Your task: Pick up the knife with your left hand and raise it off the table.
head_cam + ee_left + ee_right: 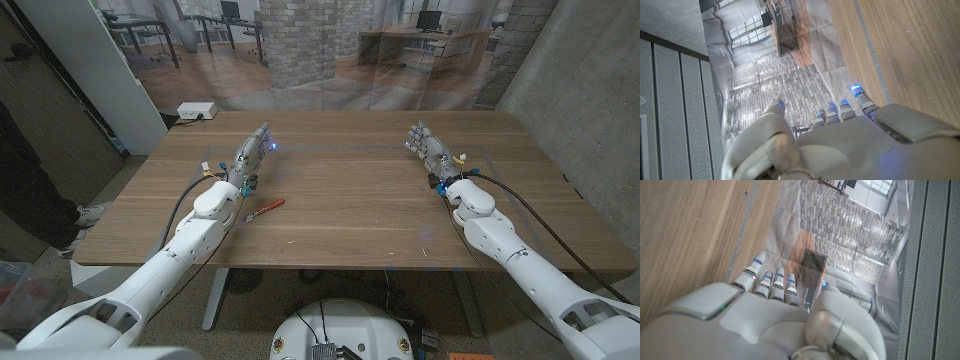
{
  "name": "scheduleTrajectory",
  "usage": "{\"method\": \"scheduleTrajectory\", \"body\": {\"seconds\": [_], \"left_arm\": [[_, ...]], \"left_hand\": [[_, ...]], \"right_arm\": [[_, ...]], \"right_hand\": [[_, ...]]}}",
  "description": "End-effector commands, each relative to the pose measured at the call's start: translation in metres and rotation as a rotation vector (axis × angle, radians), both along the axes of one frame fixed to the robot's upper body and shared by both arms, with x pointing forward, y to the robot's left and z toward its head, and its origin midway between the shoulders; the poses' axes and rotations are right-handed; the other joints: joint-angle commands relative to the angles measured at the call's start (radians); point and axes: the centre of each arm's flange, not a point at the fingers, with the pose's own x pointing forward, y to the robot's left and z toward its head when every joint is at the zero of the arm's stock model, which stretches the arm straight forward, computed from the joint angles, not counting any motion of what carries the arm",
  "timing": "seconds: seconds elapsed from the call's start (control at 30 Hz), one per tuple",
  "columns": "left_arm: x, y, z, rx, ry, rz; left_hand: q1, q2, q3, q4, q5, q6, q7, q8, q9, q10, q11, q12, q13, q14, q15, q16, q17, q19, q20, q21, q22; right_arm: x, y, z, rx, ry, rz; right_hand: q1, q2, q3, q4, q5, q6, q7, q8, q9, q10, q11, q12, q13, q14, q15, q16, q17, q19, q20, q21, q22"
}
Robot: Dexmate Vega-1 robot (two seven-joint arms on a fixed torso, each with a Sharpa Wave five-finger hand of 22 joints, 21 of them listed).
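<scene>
Item 1, knife (262,209): red handle, lies flat on the wooden table (350,215) nr its front edge, just beside our left forearm, untouched. Item 2, left hand (252,152): we log it beyond the knife toward the table's far edge, well apart from it, fingers (832,111) straight and close together, holding nothing. Item 3, right hand (428,147): far across the table from the knife, fingers (766,278) likewise extended, nothing held; white box (197,110) on table at the far-left corner.
</scene>
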Motion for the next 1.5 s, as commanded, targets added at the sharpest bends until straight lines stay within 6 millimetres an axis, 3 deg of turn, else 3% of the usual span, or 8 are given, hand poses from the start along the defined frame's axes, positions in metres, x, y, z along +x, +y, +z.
{"method": "scheduleTrajectory", "body": {"seconds": [0.03, 0.33, 0.93, 1.5], "left_arm": [[-0.005, 0.002, 0.005, 0.07, -0.026, 0.038], [-0.008, 0.003, 0.009, 0.12, -0.039, 0.066], [-0.015, 0.006, 0.02, 0.249, -0.08, 0.083], [-0.027, 0.004, 0.031, 0.331, -0.123, 0.091]], "left_hand": [[0.023, -0.003, 0.009, -0.017, 0.004, 0.014, -0.015, 0.011, 0.005, 0.02, 0.006, 0.015, 0.004, 0.014, 0.036, 0.009, 0.004, -0.003, 0.037, 0.004, 0.003], [0.039, -0.003, 0.019, -0.039, 0.004, 0.047, -0.016, 0.018, 0.006, 0.052, 0.009, 0.026, 0.006, 0.048, 0.044, 0.019, 0.006, 0.01, 0.058, 0.002, 0.004], [0.066, -0.027, 0.024, -0.082, 0.002, 0.109, -0.008, 0.029, 0.008, 0.094, 0.004, 0.038, 0.008, 0.08, 0.038, 0.023, 0.008, 0.024, 0.063, -0.005, 0.005], [0.075, -0.042, 0.023, -0.102, 0.001, 0.142, -0.008, 0.033, 0.009, 0.116, -0.001, 0.044, 0.01, 0.091, 0.036, 0.023, 0.009, 0.03, 0.063, -0.009, 0.006]], "right_arm": [[0.004, 0.003, -0.004, -0.002, 0.015, 0.004], [0.007, 0.006, -0.006, -0.001, 0.02, 0.01], [0.009, 0.008, -0.006, 0.0, 0.017, 0.01], [0.009, 0.009, -0.008, 0.007, 0.015, 0.014]], "right_hand": [[0.013, 0.002, 0.001, 0.006, 0.003, 0.011, 0.0, 0.005, 0.005, 0.011, 0.001, 0.005, 0.001, 0.011, -0.001, 0.007, 0.002, 0.005, 0.0, 0.005, 0.004], [0.014, 0.001, 0.005, 0.005, 0.0, 0.013, 0.0, 0.001, 0.005, 0.015, 0.006, 0.004, 0.001, 0.015, 0.002, 0.008, 0.002, 0.006, 0.001, 0.005, 0.004], [0.013, 0.0, 0.011, 0.006, -0.005, 0.018, -0.001, -0.005, 0.005, 0.022, 0.008, 0.002, 0.002, 0.019, 0.005, 0.008, 0.002, 0.007, 0.003, 0.005, 0.004], [0.012, -0.003, 0.017, 0.007, -0.011, 0.025, -0.001, -0.011, 0.006, 0.026, 0.011, -0.001, 0.002, 0.021, 0.008, 0.007, 0.002, 0.008, 0.004, 0.006, 0.005]]}}
